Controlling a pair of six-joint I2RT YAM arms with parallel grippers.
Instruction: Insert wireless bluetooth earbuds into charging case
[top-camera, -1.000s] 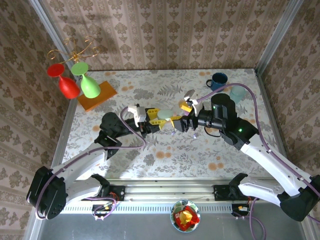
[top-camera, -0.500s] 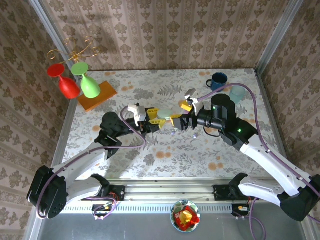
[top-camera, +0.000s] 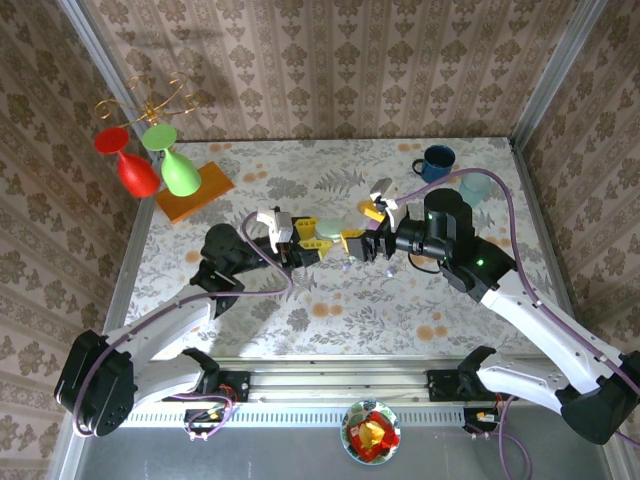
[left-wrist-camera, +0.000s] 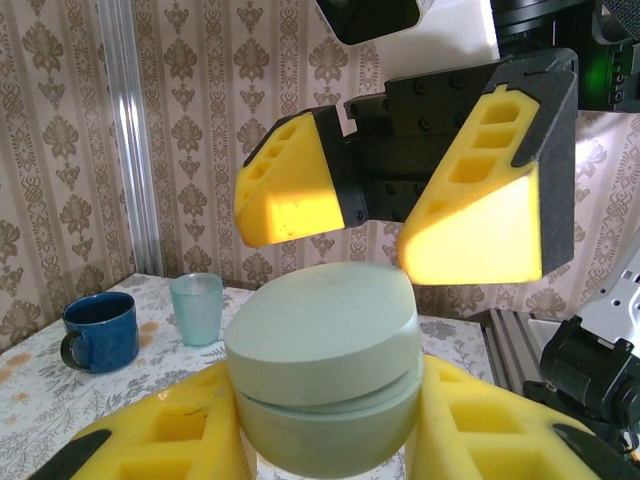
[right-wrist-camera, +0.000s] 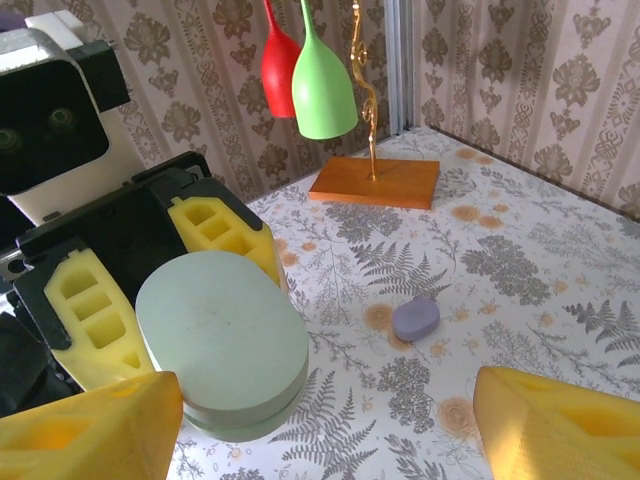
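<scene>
A pale green oval charging case (left-wrist-camera: 325, 350) hangs above the middle of the table, lid down, with my left gripper (left-wrist-camera: 325, 440) shut on its lower half. From above, the case (top-camera: 328, 228) sits between the two arms. My right gripper (top-camera: 362, 227) faces it from the right, open, its yellow fingers (left-wrist-camera: 475, 220) just above and behind the lid, not touching it. The right wrist view puts the case (right-wrist-camera: 222, 340) by the left finger of that gripper (right-wrist-camera: 320, 430). A small lilac oval piece (right-wrist-camera: 416, 319) lies on the table; earbud or case, I cannot tell.
A blue mug (top-camera: 436, 161) and a teal tumbler (top-camera: 476, 186) stand at the back right. At the back left is an orange base (top-camera: 193, 190) under a gold stand hung with red and green glasses (top-camera: 160, 170). Patterned walls enclose the table.
</scene>
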